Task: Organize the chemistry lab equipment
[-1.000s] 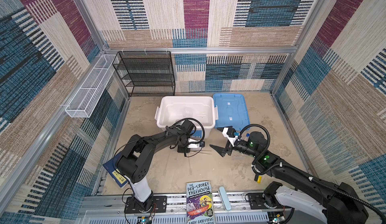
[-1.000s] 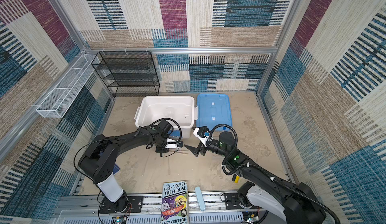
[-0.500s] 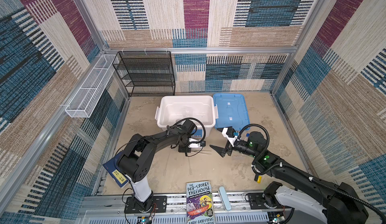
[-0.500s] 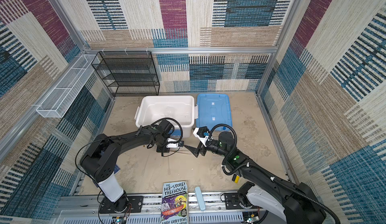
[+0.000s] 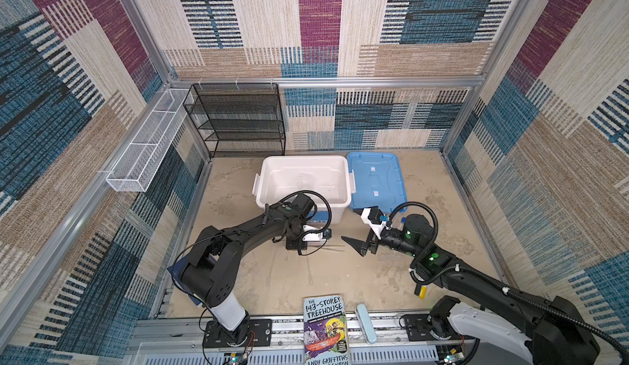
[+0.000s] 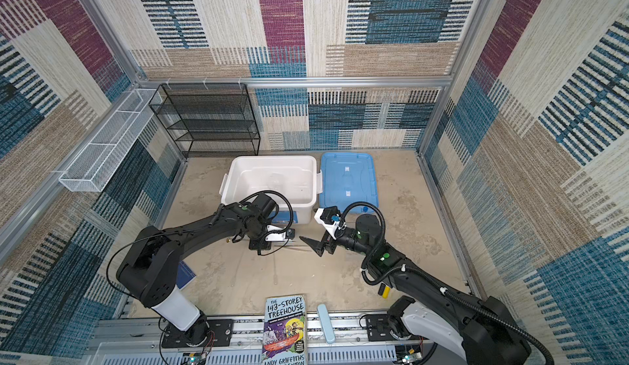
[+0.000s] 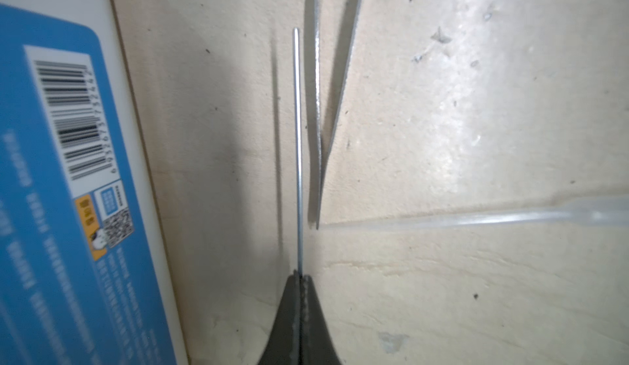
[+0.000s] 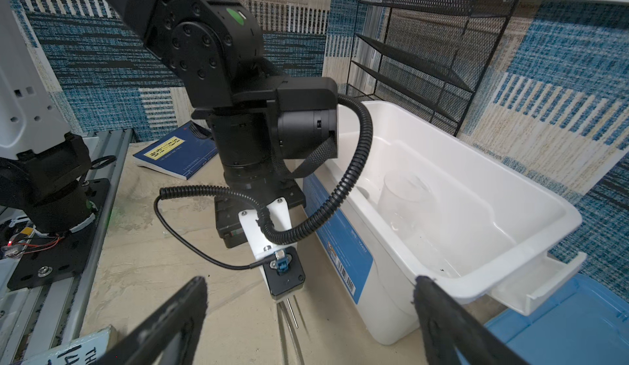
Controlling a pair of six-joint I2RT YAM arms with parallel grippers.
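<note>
- Pinching hard, the left gripper (image 7: 299,280) has its two tips pressed together on the long brass-tipped rod (image 7: 297,142).
- The thin silver end of the rod sticks out past the tips and points across the floor toward the right gripper (image 5: 355,245).
- The rod runs side by side with the front wall of the white bin (image 5: 303,158), so the bin is just beside it, toward the back wall.
- I think the next move is up and over that wall. The rod lies the same way as the bin's long side, so it should go in without much turning.
- The right gripper hangs near the rod's end, its fingers wide apart and holding nothing.
- The left arm is the nearer one; it has the rod.
- The metal tweezers (image 7: 319,176) and a clear dropper (image 7: 476,218) lie on the floor just beside the rod.
- A clear flask (image 8: 406,200) sits in the bin.
</note>
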